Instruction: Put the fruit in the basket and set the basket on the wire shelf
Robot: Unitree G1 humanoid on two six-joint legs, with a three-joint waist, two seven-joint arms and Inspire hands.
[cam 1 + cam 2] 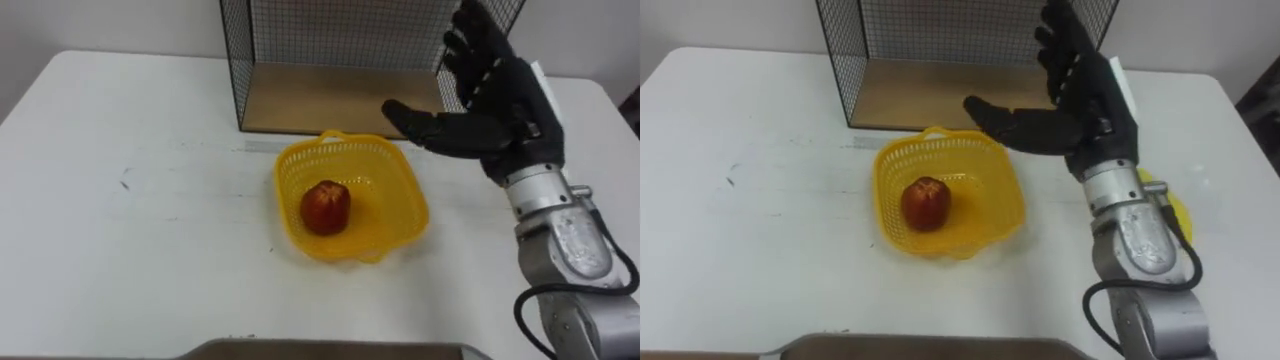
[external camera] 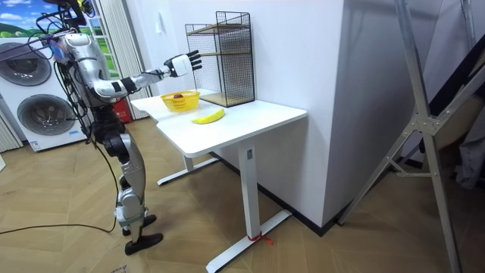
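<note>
Nearest you on the white table (image 1: 150,230) sits the yellow plastic mesh basket (image 1: 390,195), with the red apple (image 1: 326,207) lying inside it, a little left of centre. One fruit is in, then.

Your right hand (image 1: 497,112) hovers above the basket's far right corner with fingers spread, thumb out, and nothing in it.

The yellow banana (image 2: 208,117) lies flat on the table, outside the basket and to the right of your right forearm (the arm hides much of it in the eye views). Its long axis seems to run from your side towards the shelf side, one tip pointing roughly at the shelf. So the fruit step looks half done. The next move calls for swinging right and down, and closing across the banana's narrow width.

Farthest off stands the black wire shelf (image 1: 330,30), its wooden base (image 1: 330,100) just behind the basket.
</note>
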